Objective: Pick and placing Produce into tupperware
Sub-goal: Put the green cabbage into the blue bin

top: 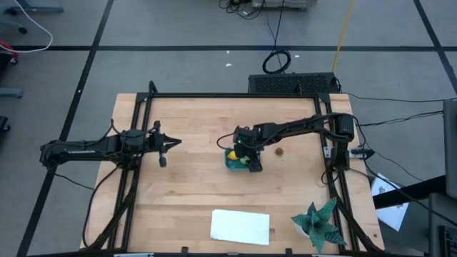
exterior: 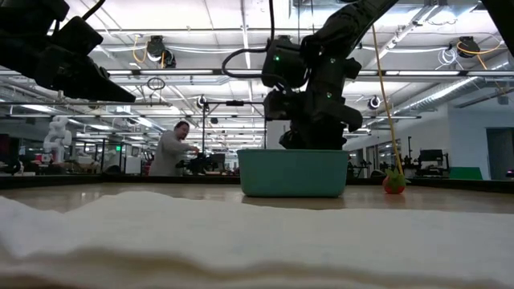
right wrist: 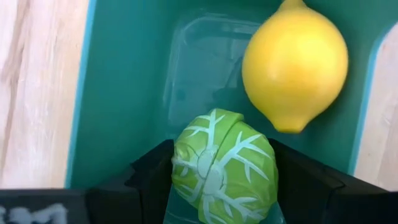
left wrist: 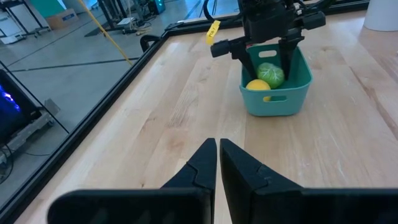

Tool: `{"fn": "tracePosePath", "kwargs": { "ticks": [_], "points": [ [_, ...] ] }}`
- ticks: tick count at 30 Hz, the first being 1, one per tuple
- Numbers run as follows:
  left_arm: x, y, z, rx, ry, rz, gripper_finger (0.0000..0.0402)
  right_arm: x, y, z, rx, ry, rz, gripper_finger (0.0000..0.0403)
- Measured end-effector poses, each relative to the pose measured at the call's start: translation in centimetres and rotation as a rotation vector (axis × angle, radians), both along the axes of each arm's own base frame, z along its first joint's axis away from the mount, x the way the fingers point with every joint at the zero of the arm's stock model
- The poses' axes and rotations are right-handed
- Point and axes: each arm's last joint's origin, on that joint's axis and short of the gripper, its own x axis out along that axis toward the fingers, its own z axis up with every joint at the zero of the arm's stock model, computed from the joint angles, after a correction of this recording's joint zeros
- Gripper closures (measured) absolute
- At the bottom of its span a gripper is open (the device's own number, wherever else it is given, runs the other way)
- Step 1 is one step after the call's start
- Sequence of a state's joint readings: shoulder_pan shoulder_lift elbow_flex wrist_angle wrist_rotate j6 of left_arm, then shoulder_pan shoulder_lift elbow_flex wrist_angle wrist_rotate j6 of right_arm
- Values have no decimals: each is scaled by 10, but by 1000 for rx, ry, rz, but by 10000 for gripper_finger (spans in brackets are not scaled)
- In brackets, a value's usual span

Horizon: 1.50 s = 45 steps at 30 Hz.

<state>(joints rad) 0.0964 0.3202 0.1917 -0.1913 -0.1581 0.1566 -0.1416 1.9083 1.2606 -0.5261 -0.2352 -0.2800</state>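
Teal tupperware (exterior: 293, 172) wall hiding produce in low view, red piece (exterior: 393, 183) beside

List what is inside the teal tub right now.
The teal tub holds a yellow lemon and a green cabbage ball, which sits between the right end effector fingers. The floor beneath them is hidden.

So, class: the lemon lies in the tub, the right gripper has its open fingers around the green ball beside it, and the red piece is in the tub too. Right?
Not quite. The red piece is not in the tub; the high view shows it on the table beside the tub. The rest stands: the lemon lies in the tub and the right gripper has its open fingers around the green ball beside it.
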Motion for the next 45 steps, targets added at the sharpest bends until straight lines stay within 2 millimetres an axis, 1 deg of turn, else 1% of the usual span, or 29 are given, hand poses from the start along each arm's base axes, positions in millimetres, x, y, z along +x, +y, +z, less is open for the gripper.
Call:
{"fn": "tracePosePath", "kwargs": {
  "ticks": [10, 18, 36, 45],
  "points": [
    [0, 0, 0, 0, 0, 0, 376, 0, 0, 0, 9, 7, -21, 178],
    [0, 0, 0, 0, 0, 0, 376, 0, 0, 0, 12, 8, -30, 155],
    [0, 0, 0, 0, 0, 0, 376, 0, 0, 0, 11, 9, -29, 150],
    [0, 0, 0, 0, 0, 0, 376, -1, 0, 0, 13, 17, -47, 119]
  ]
}}
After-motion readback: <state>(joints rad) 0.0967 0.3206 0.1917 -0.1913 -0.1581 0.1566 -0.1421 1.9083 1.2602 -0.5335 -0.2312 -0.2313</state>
